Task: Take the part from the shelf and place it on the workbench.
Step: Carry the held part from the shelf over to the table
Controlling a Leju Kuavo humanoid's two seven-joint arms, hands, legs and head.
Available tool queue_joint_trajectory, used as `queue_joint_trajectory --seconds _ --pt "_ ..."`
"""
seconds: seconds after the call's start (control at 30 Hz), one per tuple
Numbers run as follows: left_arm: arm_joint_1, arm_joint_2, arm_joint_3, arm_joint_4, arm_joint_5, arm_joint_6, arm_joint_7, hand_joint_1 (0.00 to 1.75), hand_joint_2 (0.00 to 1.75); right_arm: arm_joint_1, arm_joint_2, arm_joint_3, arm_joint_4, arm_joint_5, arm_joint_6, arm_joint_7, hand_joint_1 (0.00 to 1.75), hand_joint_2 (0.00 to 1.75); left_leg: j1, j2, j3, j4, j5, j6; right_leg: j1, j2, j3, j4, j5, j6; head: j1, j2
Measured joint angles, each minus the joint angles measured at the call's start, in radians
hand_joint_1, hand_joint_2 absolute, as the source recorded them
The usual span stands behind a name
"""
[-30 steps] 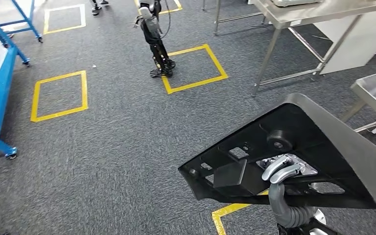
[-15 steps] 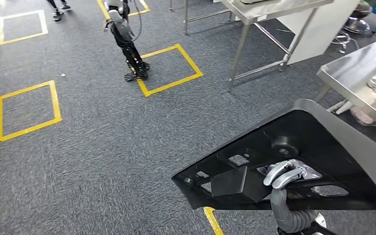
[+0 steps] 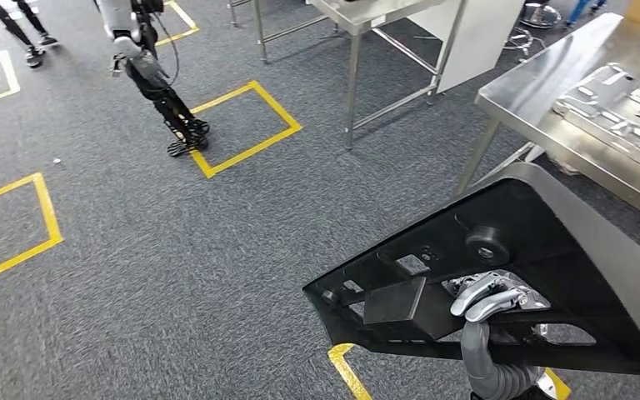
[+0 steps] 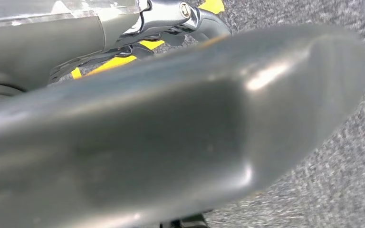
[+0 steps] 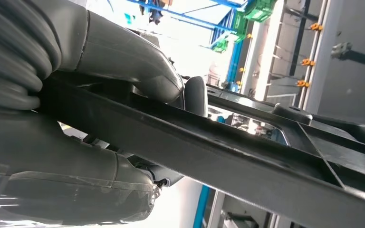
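Observation:
A large black part [image 3: 508, 267] with a grey outer skin is carried low in front of me, ribbed inner side up. My right hand [image 3: 487, 296] grips one of its inner ribs, silver fingers hooked over it. In the right wrist view the thumb [image 5: 123, 52] and fingers clamp the part's black rim [image 5: 247, 161]. The left wrist view shows the smooth grey fingers of my left hand [image 4: 166, 16], which is open and empty. The steel workbench [image 3: 542, 100] stands ahead to the right.
Grey metal parts [image 3: 625, 112] lie on the workbench. Another steel table [image 3: 358, 21] stands further back. Another robot [image 3: 150, 75] stands on the carpet by a yellow taped square [image 3: 250, 117], and a person's legs [image 3: 17, 25] are at the far left.
The camera has turned right, so the floor, the other robot and the tables slid left and the workbench came further into view. The part stays in the same grip.

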Motion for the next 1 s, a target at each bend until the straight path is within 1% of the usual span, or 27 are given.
queue_joint_trajectory --seconds 0.03,0.07,0.1,0.13,0.17,0.2,0.23,0.3,0.33,0.37,0.43,0.47,0.5,0.53,0.57,0.6,0.63,0.67,0.7,0.73,0.8,0.83,0.87,0.9,0.93,0.97,1.0 --pt "0.000 0.001 -0.002 0.000 0.000 -0.001 0.002 0.00 0.00 0.000 0.000 0.002 0.000 -0.003 -0.001 0.000 1.75 1.75 0.000 -0.001 -0.004 0.005 0.011 0.001 0.001 0.012 0.001 0.000 0.000 0.000 0.000 0.000" --pt "0.000 0.002 -0.003 0.000 -0.001 -0.001 0.003 0.00 0.00 0.000 0.000 0.005 0.001 -0.008 0.000 0.000 1.75 1.75 0.000 -0.005 0.011 -0.030 0.041 0.004 0.001 0.024 0.003 0.001 0.000 0.001 0.000 0.000" --pt "0.000 0.003 -0.004 0.000 -0.001 -0.001 0.003 0.00 0.00 -0.001 0.000 0.007 0.002 -0.015 0.001 0.000 1.75 1.75 0.000 -0.016 0.041 -0.097 0.081 0.007 0.001 0.035 0.005 0.001 0.001 0.002 0.000 0.000" --pt "-0.001 0.006 -0.004 0.000 0.000 0.000 0.004 0.00 0.00 -0.002 0.000 0.008 0.003 -0.022 0.002 0.000 1.75 1.75 0.000 -0.039 0.073 -0.170 0.113 0.012 0.002 0.046 0.005 0.002 0.001 0.004 0.000 0.000" --pt "-0.002 0.008 -0.004 0.000 0.000 0.002 0.004 0.00 0.00 -0.006 0.000 0.010 0.005 -0.030 0.004 0.000 1.75 1.75 0.001 -0.060 0.098 -0.230 0.135 0.017 0.003 0.057 0.004 0.003 0.002 0.008 0.001 0.000" --pt "-0.003 0.010 -0.004 0.000 0.002 0.005 0.003 0.00 0.00 -0.009 0.000 0.010 0.008 -0.039 0.008 0.000 1.75 1.75 0.000 -0.076 0.113 -0.269 0.145 0.021 0.002 0.067 0.000 0.004 0.004 0.013 0.000 0.000" --pt "-0.006 0.011 -0.004 0.000 0.005 0.008 0.003 0.00 0.00 -0.013 0.000 0.011 0.011 -0.049 0.015 0.000 1.75 1.75 -0.001 -0.082 0.117 -0.282 0.144 0.026 0.001 0.077 -0.004 0.004 0.007 0.020 0.001 0.000" --pt "-0.010 0.011 -0.004 0.000 0.017 0.013 0.002 0.00 0.00 -0.027 0.000 0.011 0.022 -0.077 0.040 0.000 1.75 1.75 -0.001 -0.062 0.119 -0.291 0.150 0.036 -0.003 0.089 -0.011 0.003 0.012 0.033 0.001 0.000" --pt "-0.011 0.011 -0.003 0.000 0.023 0.015 0.002 0.00 0.00 -0.041 0.000 0.011 0.031 -0.091 0.055 0.000 1.75 1.75 0.000 -0.050 0.120 -0.296 0.154 0.043 -0.001 0.077 -0.017 0.012 0.005 0.038 0.002 0.000" --pt "-0.011 0.010 -0.003 0.000 0.029 0.016 0.001 0.00 0.00 -0.059 0.000 0.011 0.042 -0.102 0.068 0.000 1.75 1.75 0.002 -0.037 0.121 -0.301 0.159 0.049 0.000 0.055 -0.030 0.038 -0.013 0.041 0.004 0.000" --pt "-0.008 0.009 -0.002 0.000 0.035 0.022 0.001 0.00 0.00 -0.097 0.000 0.011 0.069 -0.116 0.087 0.000 1.75 1.75 0.001 -0.009 0.119 -0.305 0.163 0.057 0.001 0.002 -0.085 0.154 -0.077 0.047 0.008 0.000" --pt "-0.006 0.008 -0.001 0.000 0.037 0.025 0.001 0.00 0.00 -0.110 0.001 0.011 0.083 -0.119 0.092 0.000 1.75 1.75 0.000 0.003 0.118 -0.304 0.163 0.058 -0.001 -0.011 -0.116 0.222 -0.105 0.050 0.008 0.000" --pt "-0.005 0.006 -0.001 0.000 0.039 0.027 0.002 0.00 0.00 -0.121 0.001 0.011 0.096 -0.120 0.096 0.000 1.75 1.75 -0.001 0.016 0.117 -0.304 0.162 0.058 -0.004 -0.017 -0.138 0.271 -0.119 0.053 0.008 0.000" --pt "-0.004 0.005 -0.001 0.000 0.040 0.028 0.003 0.00 0.00 -0.128 0.002 0.011 0.107 -0.120 0.099 0.000 1.75 1.75 -0.002 0.027 0.117 -0.303 0.161 0.058 -0.006 -0.021 -0.142 0.284 -0.114 0.055 0.008 0.000" --pt "-0.004 0.003 -0.001 0.000 0.040 0.029 0.004 0.00 0.00 -0.134 0.002 0.011 0.116 -0.120 0.100 0.000 1.75 1.75 -0.002 0.037 0.117 -0.301 0.160 0.056 -0.007 -0.026 -0.124 0.253 -0.091 0.056 0.008 0.000" --pt "-0.005 0.001 -0.001 0.000 0.041 0.029 0.004 0.00 0.00 -0.141 0.002 0.012 0.123 -0.120 0.101 0.000 1.75 1.75 -0.002 0.046 0.118 -0.300 0.158 0.054 -0.008 -0.036 -0.090 0.190 -0.059 0.055 0.009 0.000" --pt "-0.005 0.000 -0.001 0.000 0.042 0.028 0.005 0.00 0.00 -0.148 0.002 0.012 0.129 -0.120 0.102 0.000 1.75 1.75 -0.003 0.054 0.119 -0.297 0.155 0.051 -0.006 -0.058 -0.050 0.116 -0.033 0.052 0.009 0.000" --pt "-0.005 -0.001 -0.001 0.000 0.043 0.028 0.006 0.00 0.00 -0.154 0.002 0.012 0.133 -0.120 0.104 0.000 1.75 1.75 -0.005 0.062 0.119 -0.294 0.151 0.046 -0.003 -0.076 -0.019 0.055 -0.015 0.047 0.008 0.000" --pt "-0.005 -0.002 0.000 0.000 0.045 0.029 0.006 0.00 0.00 -0.160 0.001 0.013 0.137 -0.120 0.105 0.000 1.75 1.75 -0.008 0.069 0.120 -0.291 0.148 0.042 0.001 -0.088 -0.001 0.017 -0.007 0.042 0.008 0.000" --pt "-0.005 -0.003 0.000 0.000 0.049 0.030 0.007 0.00 0.00 -0.166 0.001 0.015 0.141 -0.121 0.106 0.000 1.75 1.75 -0.010 0.077 0.121 -0.290 0.146 0.036 0.004 -0.092 0.004 0.003 -0.008 0.038 0.007 0.000" --pt "-0.007 -0.005 0.000 0.000 0.056 0.039 0.007 0.00 0.00 -0.178 0.000 0.017 0.149 -0.127 0.108 0.000 1.75 1.75 -0.010 0.090 0.123 -0.290 0.142 0.026 0.005 -0.070 0.001 0.002 -0.004 0.029 0.007 0.000" --pt "-0.007 -0.007 0.001 0.000 0.059 0.044 0.007 0.00 0.00 -0.187 0.000 0.018 0.153 -0.131 0.109 0.000 1.75 1.75 -0.008 0.081 0.123 -0.283 0.135 0.020 0.002 -0.061 0.001 -0.001 -0.001 0.024 0.007 0.000" --pt "-0.007 -0.008 0.001 0.000 0.062 0.048 0.007 0.00 0.00 -0.196 0.000 0.020 0.156 -0.136 0.110 0.000 1.75 1.75 -0.005 0.062 0.114 -0.259 0.118 0.015 0.000 -0.051 0.002 -0.004 0.001 0.018 0.006 0.000" --pt "-0.006 -0.008 0.001 0.000 0.064 0.050 0.007 0.00 0.00 -0.204 0.000 0.022 0.159 -0.139 0.111 0.000 1.75 1.75 -0.003 0.039 0.096 -0.214 0.090 0.010 -0.003 -0.042 0.003 -0.007 0.004 0.014 0.004 0.000" --pt "-0.004 -0.009 0.002 0.000 0.068 0.050 0.007 0.00 0.00 -0.211 -0.001 0.024 0.162 -0.142 0.111 0.000 1.75 1.75 -0.001 0.015 0.067 -0.149 0.056 0.007 -0.003 -0.032 0.003 -0.007 0.004 0.011 0.002 0.000" --pt "-0.002 -0.009 0.003 0.000 0.071 0.050 0.006 0.00 0.00 -0.215 -0.001 0.027 0.166 -0.144 0.111 0.000 1.75 1.75 -0.001 0.004 0.033 -0.077 0.025 0.005 -0.003 -0.022 0.003 -0.007 0.005 0.009 0.001 0.000" --pt "0.000 -0.010 0.004 0.000 0.074 0.049 0.005 0.00 0.00 -0.216 -0.002 0.029 0.170 -0.146 0.112 0.000 1.75 1.75 -0.001 0.000 0.005 -0.021 0.008 0.004 -0.002 -0.010 0.003 -0.007 0.005 0.009 0.001 0.000"
